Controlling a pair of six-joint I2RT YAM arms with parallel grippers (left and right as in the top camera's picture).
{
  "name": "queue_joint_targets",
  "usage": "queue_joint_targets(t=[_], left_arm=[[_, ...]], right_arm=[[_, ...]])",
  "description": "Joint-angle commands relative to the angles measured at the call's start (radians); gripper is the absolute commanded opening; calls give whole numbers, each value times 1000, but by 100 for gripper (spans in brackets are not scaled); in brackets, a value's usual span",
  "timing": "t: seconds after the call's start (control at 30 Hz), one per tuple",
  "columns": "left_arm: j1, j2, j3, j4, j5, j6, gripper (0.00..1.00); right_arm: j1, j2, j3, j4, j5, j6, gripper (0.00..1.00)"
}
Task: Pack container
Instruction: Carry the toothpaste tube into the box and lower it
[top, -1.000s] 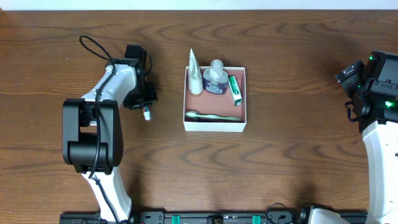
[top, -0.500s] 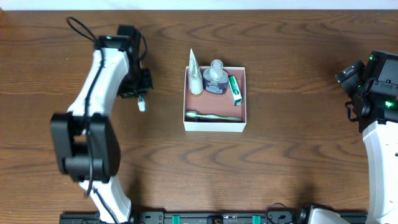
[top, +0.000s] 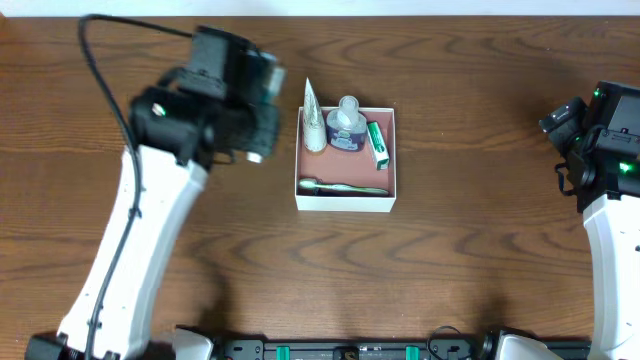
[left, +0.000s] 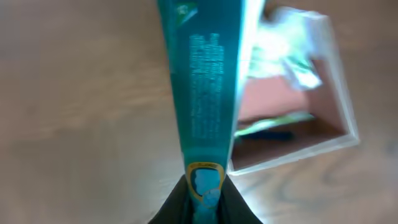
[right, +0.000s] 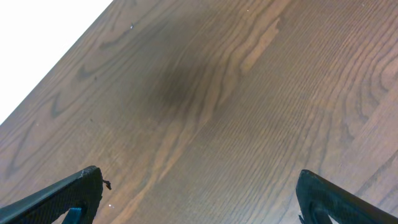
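Carrying a teal tube (left: 208, 93) by its very end is what worries me most. My left gripper (left: 205, 202) is clamped on the crimped tail, so nearly the whole length sticks out past the fingers. With a hold that far back, I judge it could swing or slip as I bring it down.

The container (top: 347, 204) sits mid-table, just right of the left arm, and its walls are thin. If the tube's free end comes in low, it may catch the near wall and shove or tip the box. The back half is already crowded. A white tube (top: 313, 120) leans in the back left corner with its tip past the rim, and a bottle (top: 346, 128) stands just beside it. A careless drop could knock either over. The likeliest free floor is the strip between those and the toothbrush (top: 342, 187) along the front wall. That is a narrow slot for something this long, so it may end up propped on a wall. The left wrist view is smeared, so I cannot judge clearance well.

My right gripper (right: 202, 199) hangs spread wide over bare table (top: 480, 260), well away and holding nothing.

My count:
- one container
- four items inside: one white tube, one bottle, one green pack (top: 376, 145) and one toothbrush
- one teal tube in hand
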Motion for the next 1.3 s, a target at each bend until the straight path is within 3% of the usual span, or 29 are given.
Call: queue_joint_targets(t=[0.0,0.27,0.5,0.67,0.93,1.1,1.17,1.27], left_arm=[[-119,-14,14,4,12,200,11],[-311,69,13,35,-98,292,11],[-352,194,13,84,-97,360,11],[-358,280,12,80,-97,519,8],[-357,338,6,68,-101,918,6],[-357,351,6,55,-170,979,6],[-356,352,4,51,-188,979,14],[-356,352,4,53,-187,979,40]], right_arm=[[-6,1,10,-2,21,-1,99],[-6,1,10,-2,21,-1,99],[-6,1,10,-2,21,-1,99],[-6,1,10,-2,21,-1,99],[-6,1,10,-2,21,-1,99],[-6,1,10,-2,21,-1,99],[-6,1,10,-2,21,-1,99],[-6,1,10,-2,21,-1,99]])
